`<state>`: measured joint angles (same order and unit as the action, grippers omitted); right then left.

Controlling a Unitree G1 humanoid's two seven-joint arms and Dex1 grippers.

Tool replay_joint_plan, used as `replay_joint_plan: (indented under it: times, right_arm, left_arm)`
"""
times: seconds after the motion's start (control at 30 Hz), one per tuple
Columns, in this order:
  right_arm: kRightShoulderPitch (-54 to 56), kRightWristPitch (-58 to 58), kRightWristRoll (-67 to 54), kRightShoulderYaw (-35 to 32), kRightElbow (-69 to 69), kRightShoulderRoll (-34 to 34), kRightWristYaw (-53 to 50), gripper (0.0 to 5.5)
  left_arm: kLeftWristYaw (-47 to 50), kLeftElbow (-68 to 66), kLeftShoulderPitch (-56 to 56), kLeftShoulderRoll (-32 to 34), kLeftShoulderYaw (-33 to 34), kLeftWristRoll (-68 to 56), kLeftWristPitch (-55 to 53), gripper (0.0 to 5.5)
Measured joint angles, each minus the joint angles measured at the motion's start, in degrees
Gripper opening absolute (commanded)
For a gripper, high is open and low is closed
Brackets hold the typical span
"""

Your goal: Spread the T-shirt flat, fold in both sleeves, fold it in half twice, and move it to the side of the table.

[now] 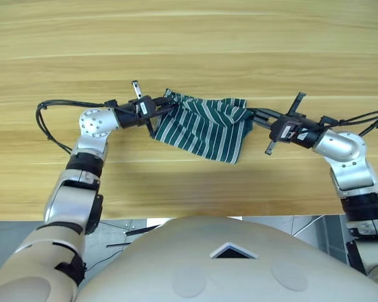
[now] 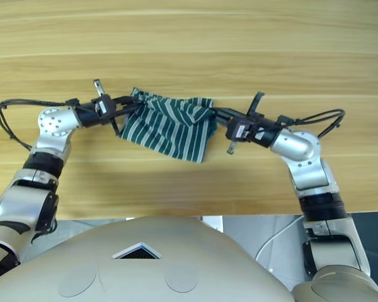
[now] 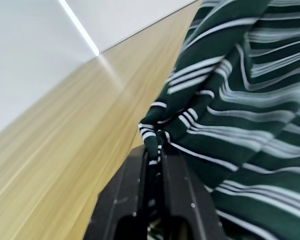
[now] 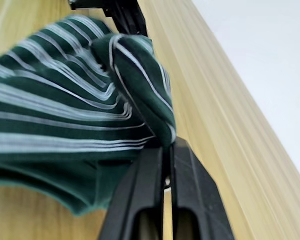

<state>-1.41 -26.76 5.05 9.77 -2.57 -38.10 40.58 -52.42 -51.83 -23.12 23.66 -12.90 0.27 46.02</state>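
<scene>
- The T-shirt, dark green with white stripes, is bunched and slung between the two grippers, not flat. The wooden table runs beneath it and well out past it on every side.
- The left gripper is at the T-shirt's left far corner. In the left wrist view its fingers are pressed together on a gathered ridge of cloth, so it is pinching the T-shirt.
- The right gripper is at the T-shirt's right far corner. In the right wrist view its fingers are closed on a rolled fold of the fabric in the same way.
- The two grips sit on opposite ends of the T-shirt's far edge, which seems meant for pulling that edge taut. The rest of the cloth can then drape down toward the robot and be laid out.
- The T-shirt's near side droops to a point on the right (whether that tip touches the table I cannot tell), so the cloth is skewed and doubled over itself.
- By my reading the task is at its first step. The spreading is not done, and no sleeve is laid out to fold.
- One risk is that each pinch holds a bunch of several layers, so pulling apart may leave folds trapped at the T-shirt's corners.
</scene>
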Motion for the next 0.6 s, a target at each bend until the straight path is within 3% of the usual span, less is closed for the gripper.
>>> replay_joint_plan:
  times: [0.47, 0.6]
  right_arm:
    - [15.58, 1.43, 15.92, 7.66, -28.14, 10.31, -16.09, 0.00]
    - [18.15, 0.63, 14.07, 7.50, -33.40, 12.61, -17.37, 0.78]
  left_arm:
    - [11.85, -14.86, -9.99, -1.77, -0.14, 9.09, -0.21, 0.18]
    - [16.56, -17.00, -12.09, -2.04, -1.85, 13.00, -2.41, 0.81]
